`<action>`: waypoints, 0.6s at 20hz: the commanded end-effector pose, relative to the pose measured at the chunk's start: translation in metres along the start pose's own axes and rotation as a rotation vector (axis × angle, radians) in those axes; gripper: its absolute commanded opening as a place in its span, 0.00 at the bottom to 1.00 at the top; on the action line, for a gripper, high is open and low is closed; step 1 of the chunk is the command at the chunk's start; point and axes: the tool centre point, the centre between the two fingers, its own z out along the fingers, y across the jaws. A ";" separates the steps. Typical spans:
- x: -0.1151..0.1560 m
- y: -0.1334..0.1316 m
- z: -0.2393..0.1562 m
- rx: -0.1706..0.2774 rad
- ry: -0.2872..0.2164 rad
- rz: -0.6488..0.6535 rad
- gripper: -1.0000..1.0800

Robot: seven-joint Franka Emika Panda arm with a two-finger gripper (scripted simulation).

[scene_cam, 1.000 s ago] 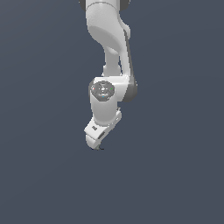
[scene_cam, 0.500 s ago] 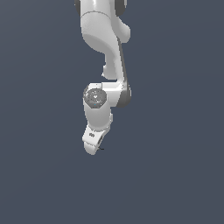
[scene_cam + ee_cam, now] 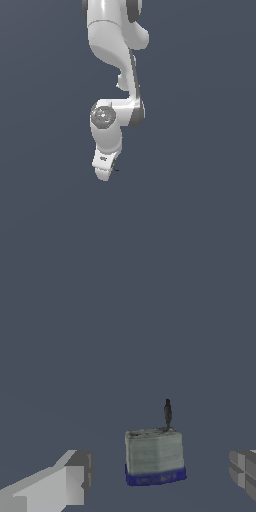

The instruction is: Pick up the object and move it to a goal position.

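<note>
The object is a small grey-olive block with a dark blue edge and a thin dark stem on one side; it lies on the grey floor. In the wrist view it sits between my two fingertips, closer to neither by much, with clear gaps on both sides. My gripper is open and touches nothing. In the exterior view the white arm hangs down and my gripper is low over the floor; the hand hides the object there, apart from a tiny dark speck beside it.
A plain dark grey floor fills both views. No other object, container or edge shows.
The arm has lowered and shifted slightly toward the exterior view's left; the hand now sits nearer the floor.
</note>
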 end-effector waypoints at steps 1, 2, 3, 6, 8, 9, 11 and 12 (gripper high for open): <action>-0.002 0.001 0.002 -0.001 0.001 -0.026 0.96; -0.002 0.002 0.003 -0.001 0.001 -0.032 0.96; -0.003 0.002 0.003 -0.001 0.002 -0.038 0.96; -0.004 0.003 0.004 -0.001 0.002 -0.047 0.96; -0.004 0.002 0.004 -0.001 0.002 -0.043 0.96; -0.004 0.002 0.004 -0.001 0.002 -0.043 0.96; -0.004 0.002 0.007 -0.001 0.002 -0.043 0.96; -0.004 0.002 0.010 -0.001 0.002 -0.044 0.96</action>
